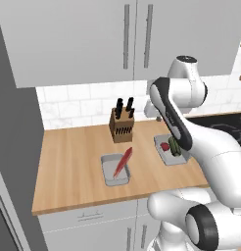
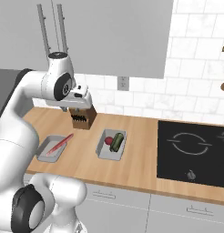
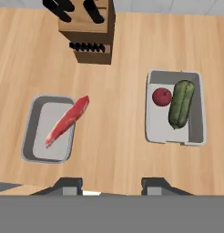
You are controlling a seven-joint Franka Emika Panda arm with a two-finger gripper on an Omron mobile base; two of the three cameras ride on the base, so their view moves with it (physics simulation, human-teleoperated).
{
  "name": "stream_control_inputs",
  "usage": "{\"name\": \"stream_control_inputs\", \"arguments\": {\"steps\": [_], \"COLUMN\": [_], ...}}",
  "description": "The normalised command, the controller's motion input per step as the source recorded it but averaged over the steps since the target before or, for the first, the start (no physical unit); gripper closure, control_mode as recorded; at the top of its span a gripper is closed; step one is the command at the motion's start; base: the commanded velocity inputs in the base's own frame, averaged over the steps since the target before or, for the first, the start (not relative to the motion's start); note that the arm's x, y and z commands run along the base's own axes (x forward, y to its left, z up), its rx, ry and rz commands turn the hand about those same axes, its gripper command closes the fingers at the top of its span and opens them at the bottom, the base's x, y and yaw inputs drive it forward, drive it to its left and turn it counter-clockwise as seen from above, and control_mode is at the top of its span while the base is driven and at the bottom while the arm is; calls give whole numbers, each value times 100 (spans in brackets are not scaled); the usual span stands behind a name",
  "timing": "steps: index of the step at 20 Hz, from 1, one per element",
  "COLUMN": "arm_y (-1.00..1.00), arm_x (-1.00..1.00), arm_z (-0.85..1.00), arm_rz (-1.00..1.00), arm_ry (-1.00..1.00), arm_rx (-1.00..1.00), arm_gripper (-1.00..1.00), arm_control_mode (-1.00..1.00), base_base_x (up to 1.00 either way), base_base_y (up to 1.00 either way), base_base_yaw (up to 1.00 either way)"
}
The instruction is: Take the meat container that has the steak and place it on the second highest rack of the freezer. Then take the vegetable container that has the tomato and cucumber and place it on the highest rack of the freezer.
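A grey meat container holds a long red steak lying diagonally, on the left of the wooden counter. To its right, a second grey vegetable container holds a round red tomato and a green cucumber. My gripper hovers high above the counter, looking straight down between the two containers, open with nothing between its fingers. In the base views the steak and the tomato and cucumber show below the hand. The freezer's racks are out of view.
A wooden knife block stands at the back of the counter, behind the containers. A black cooktop lies to the right. Grey wall cabinets hang overhead. A tall grey panel bounds the counter's left end.
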Motion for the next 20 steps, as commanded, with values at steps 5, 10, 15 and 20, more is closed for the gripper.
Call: {"name": "stream_control_inputs", "arguments": {"steps": [5,10,15,20], "arm_y": [1,53,69,56], "arm_x": [-34,-46,-4,0], "arm_z": [-5,-26,-49,-42], "arm_rz": [0,-10,-32,-73], "arm_ry": [1,12,5,4], "arm_rx": [0,0,1,0], "arm_gripper": [-100,-100,-100,-100], "arm_control_mode": [-100,-100,-100,-100], "base_base_x": [0,0,0,0], "base_base_y": [0,0,0,0], "base_base_yaw": [0,0,0,0]}}
